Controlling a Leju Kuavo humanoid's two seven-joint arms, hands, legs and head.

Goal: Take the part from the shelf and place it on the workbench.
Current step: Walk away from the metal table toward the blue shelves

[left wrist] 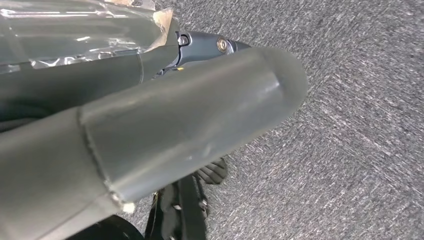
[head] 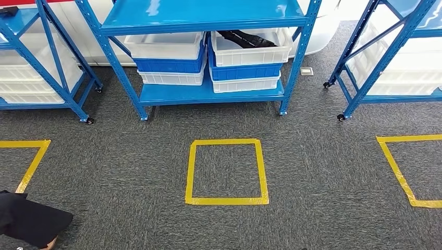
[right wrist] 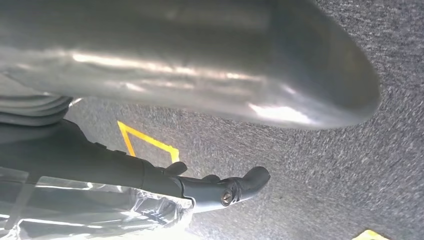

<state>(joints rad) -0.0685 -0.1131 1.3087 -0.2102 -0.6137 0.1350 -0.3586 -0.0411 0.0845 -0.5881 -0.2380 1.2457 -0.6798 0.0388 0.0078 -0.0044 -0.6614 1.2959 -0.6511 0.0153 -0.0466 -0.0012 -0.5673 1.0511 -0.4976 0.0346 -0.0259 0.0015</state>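
Observation:
A black part (head: 245, 38) lies in the top white bin (head: 251, 52) on the right side of the blue shelf's (head: 208, 95) lower level, straight ahead across the carpet. My left hand (left wrist: 190, 117) hangs over grey carpet, its thick grey thumb stretched out and a dark finger (left wrist: 210, 47) straight beside it, nothing in it. My right hand (right wrist: 210, 75) also hangs above the carpet. Its dark fingers (right wrist: 220, 191) are extended and apart from the thumb, and they hold nothing.
A yellow tape square (head: 226, 171) marks the carpet in front of the shelf, with others at far left (head: 31, 161) and right (head: 406, 166). More blue racks with white bins stand at left (head: 36, 78) and right (head: 396, 67). A person's dark trouser leg (head: 28, 221) is at the lower left.

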